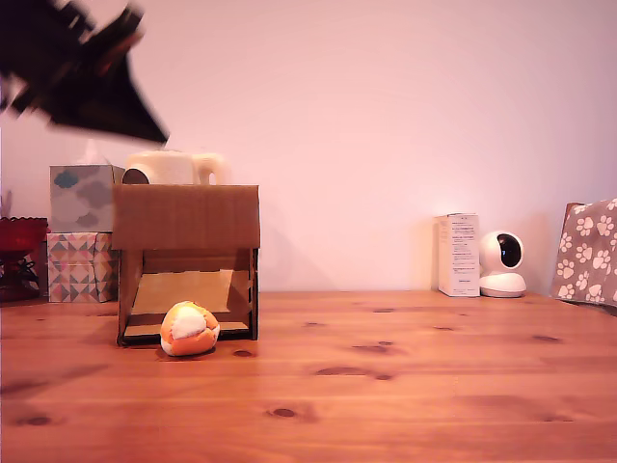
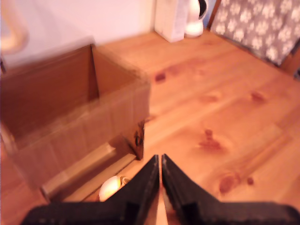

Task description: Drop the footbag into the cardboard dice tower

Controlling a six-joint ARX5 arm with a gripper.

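– What do I log as background?
– Stacked patterned tissue boxes [image 1: 82, 231], a red basket [image 1: 19, 253], a slim white carton [image 1: 458, 255], a white security camera [image 1: 502, 263], a paw-print cushion [image 1: 588, 251], the wooden table [image 1: 415, 376].

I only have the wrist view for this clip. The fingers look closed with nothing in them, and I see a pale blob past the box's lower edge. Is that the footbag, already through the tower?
Observer: Yes. In the exterior view the footbag lies on the table at the foot of the ramp, at the cardboard dice tower's cut-out front.
Operator: Where is the gripper relative to the tower?
Observer: The exterior view shows the gripper as a blurred dark shape well above the tower, toward that view's left.
Operator: Anything behind the tower I can't see?
Observer: Two patterned tissue boxes stacked at the exterior view's left, and a pale rounded object behind the tower's top.
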